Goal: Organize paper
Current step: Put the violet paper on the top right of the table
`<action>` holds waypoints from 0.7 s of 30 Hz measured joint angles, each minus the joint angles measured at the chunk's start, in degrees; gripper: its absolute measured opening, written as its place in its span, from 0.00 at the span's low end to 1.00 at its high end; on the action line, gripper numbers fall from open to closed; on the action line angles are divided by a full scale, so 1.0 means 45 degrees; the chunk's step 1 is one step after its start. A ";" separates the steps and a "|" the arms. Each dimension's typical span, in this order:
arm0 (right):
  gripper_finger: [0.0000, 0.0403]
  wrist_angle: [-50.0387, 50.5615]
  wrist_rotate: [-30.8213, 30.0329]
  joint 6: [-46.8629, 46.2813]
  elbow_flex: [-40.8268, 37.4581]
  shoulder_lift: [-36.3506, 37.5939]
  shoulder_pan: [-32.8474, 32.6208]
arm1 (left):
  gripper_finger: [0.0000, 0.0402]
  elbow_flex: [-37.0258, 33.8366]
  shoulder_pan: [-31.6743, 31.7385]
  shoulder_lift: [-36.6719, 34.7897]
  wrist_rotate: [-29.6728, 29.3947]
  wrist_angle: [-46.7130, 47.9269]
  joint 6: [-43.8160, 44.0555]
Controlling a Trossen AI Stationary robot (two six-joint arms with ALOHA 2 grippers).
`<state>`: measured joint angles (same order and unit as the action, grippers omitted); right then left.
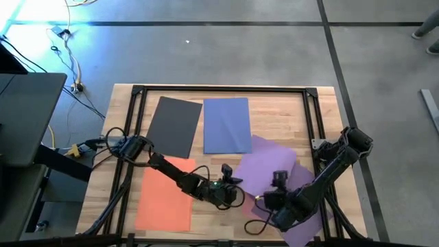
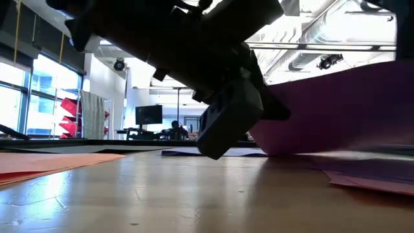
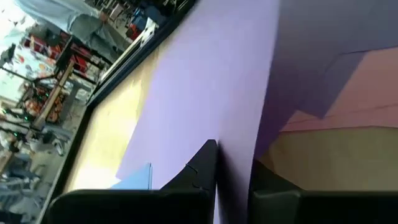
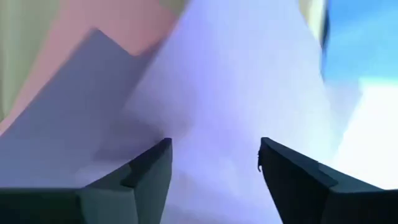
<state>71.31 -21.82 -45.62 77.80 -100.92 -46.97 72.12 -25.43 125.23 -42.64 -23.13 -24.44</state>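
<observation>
My left end effector (image 3: 233, 180) pinches the purple sheet (image 1: 271, 165), lifting its edge off the table (image 1: 322, 116); my right end effector (image 4: 214, 165) hangs wide over it. Orange sheet (image 1: 164, 195) lies flat.

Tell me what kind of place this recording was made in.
Probably an open lab or workshop: a wooden table in a black metal frame stands on bare concrete floor, and the low view shows a monitor and exposed ceiling ducts.

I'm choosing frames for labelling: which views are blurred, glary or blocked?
Right wrist view: soft and smeared, the purple sheet lacks crisp edges. Low view: a dark arm blocks the middle, bright windows glare behind, the near table is out of focus. High view: evenly lit, sheets sharp. Left wrist view: mostly sharp.
</observation>
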 joint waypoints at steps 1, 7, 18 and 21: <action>0.58 0.0272 0.0146 -0.0758 0.0063 0.0004 -0.0082 | 0.00 0.0000 0.0051 0.0000 0.0064 -0.0024 0.0119; 0.57 -0.1141 0.0073 -0.1765 -0.0053 0.0010 -0.0857 | 0.00 0.0000 0.0366 0.0000 0.0162 -0.0083 0.1020; 0.46 -0.1625 -0.1955 -0.1427 -0.0052 0.0010 -0.1437 | 0.00 0.0400 0.0747 -0.0005 0.0900 -0.0045 0.2177; 0.43 -0.1541 -0.2852 -0.1502 -0.0164 -0.0102 -0.1163 | 0.00 0.0540 0.0747 -0.0005 0.1175 -0.0066 0.2215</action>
<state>64.37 -34.66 -52.38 77.06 -101.38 -52.20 74.55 -22.06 125.21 -37.35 -23.43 -14.47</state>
